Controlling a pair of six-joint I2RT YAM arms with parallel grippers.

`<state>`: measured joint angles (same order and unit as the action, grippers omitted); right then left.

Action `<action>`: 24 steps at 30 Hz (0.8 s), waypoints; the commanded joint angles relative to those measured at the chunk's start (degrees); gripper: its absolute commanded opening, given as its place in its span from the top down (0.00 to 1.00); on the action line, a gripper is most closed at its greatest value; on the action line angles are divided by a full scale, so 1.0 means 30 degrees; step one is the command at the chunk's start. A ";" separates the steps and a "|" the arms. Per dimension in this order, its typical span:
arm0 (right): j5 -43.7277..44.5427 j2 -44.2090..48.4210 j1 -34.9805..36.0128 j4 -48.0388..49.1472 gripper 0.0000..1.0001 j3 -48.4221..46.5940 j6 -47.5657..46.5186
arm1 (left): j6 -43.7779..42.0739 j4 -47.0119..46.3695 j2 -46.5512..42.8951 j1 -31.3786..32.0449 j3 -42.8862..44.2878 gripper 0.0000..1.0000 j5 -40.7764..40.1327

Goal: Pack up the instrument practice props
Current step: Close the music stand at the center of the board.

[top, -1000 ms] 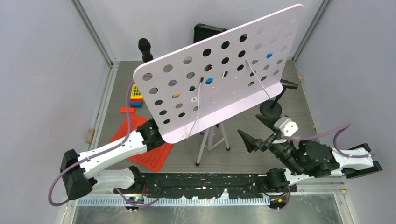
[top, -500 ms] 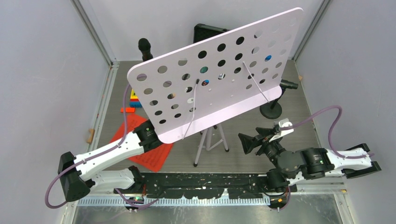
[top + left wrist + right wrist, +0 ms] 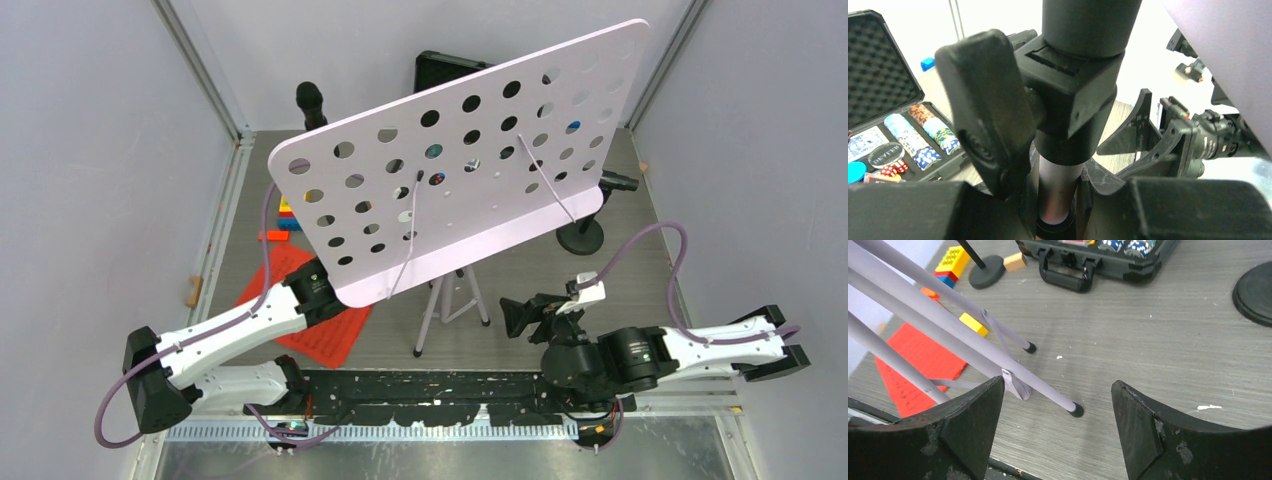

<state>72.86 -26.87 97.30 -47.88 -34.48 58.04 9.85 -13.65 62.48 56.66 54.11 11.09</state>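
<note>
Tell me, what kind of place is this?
Likely a robot test cell, not a music room: bare grey walls and aluminium frame posts box in a grey wood-grain table, with two white-and-black robot arms bolted at its near edge.

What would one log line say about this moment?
left gripper: shut on music stand pole | right gripper: open, empty, facing tripod legs | red pages: flat on table

Ahead of your right hand [image 3: 1058, 390]: tripod legs [image 3: 963, 344] are slanting across your left side.
Right side: bare tabletop [image 3: 1158, 340] is lying open.
</note>
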 commanded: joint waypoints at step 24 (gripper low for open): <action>-0.2999 -0.0919 -0.1674 1.3342 0.21 0.3164 -1.3440 | 0.1640 0.0360 -0.0798 0.0008 -0.0068 1.00 -0.0359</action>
<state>60.66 -28.97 92.40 -19.59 -25.28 30.48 9.93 -13.61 61.71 56.73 53.54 11.09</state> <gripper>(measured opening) 0.766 0.274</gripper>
